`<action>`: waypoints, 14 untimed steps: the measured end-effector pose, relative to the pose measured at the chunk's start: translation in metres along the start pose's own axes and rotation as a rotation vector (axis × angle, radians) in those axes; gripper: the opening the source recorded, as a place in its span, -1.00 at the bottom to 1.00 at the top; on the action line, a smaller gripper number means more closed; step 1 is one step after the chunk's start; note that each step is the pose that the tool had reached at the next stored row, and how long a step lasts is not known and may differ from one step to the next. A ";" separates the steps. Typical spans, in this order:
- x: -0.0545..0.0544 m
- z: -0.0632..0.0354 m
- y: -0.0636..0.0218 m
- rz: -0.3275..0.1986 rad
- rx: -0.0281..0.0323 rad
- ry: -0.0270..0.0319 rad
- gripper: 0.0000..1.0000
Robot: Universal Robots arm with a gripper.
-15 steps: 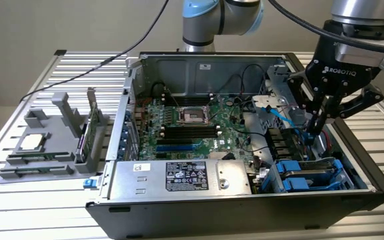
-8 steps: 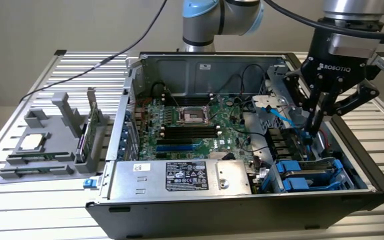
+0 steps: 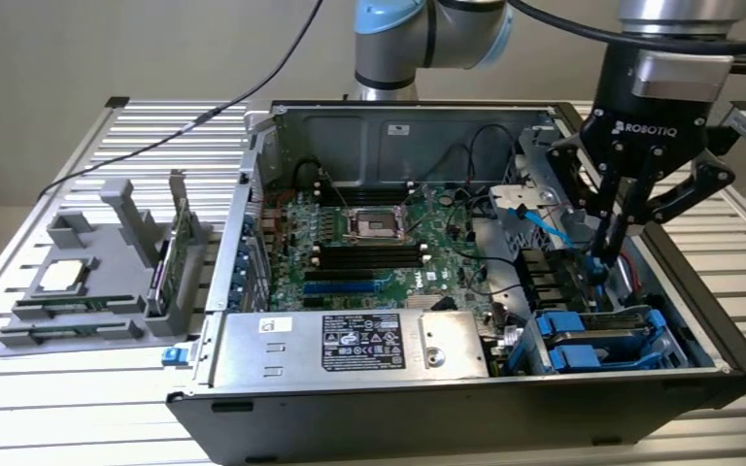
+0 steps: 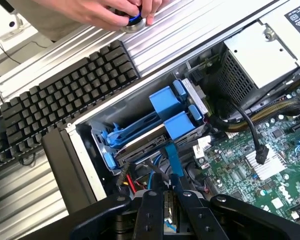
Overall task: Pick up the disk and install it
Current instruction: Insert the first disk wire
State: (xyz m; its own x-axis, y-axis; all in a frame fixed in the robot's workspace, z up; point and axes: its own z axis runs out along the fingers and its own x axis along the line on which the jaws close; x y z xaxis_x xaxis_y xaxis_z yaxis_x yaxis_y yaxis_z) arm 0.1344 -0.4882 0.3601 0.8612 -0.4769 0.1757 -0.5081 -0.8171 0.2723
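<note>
Exterior view first: the pincer [image 3: 606, 248] slants down into the open computer case [image 3: 477, 432], on the exterior view's right, its tips low among the cables just above the drive bay. It is clenched, the tips drawn almost together. In the wrist view the pincer [image 4: 171, 194] meets a thin blue strip [image 4: 172, 160] that runs up to its tips; whether the strip is pinched I cannot tell.

Just beside and below the tips lies the disk [image 3: 600, 335], on edge in its bay at the case's near corner, blue bracket around it. The wrist view shows the disk [image 4: 140, 149] edge-on under two blue tabs.

Farther off, the motherboard [image 3: 360, 243] fills the case floor, and a silver box with a black-and-white label [image 3: 347, 345] sits by the front wall. On the tabletop [image 3: 88, 417], well apart at the exterior view's left, stands a grey fixture [image 3: 88, 282]. Past the case in the wrist view lie a black keyboard [image 4: 55, 105] and a person's hand [image 4: 115, 12].
</note>
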 end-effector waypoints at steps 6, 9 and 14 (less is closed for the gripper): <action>-0.001 -0.0002 0.0004 0.012 -0.0171 0.0096 -0.65; -0.002 -0.0002 0.0006 0.027 -0.0275 0.0101 -0.65; -0.002 0.0016 0.0000 0.045 -0.0377 0.0088 -0.65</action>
State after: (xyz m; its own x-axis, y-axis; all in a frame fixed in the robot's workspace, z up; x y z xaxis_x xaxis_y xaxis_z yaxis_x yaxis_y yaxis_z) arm 0.1327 -0.4878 0.3583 0.8373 -0.5100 0.1969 -0.5467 -0.7820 0.2993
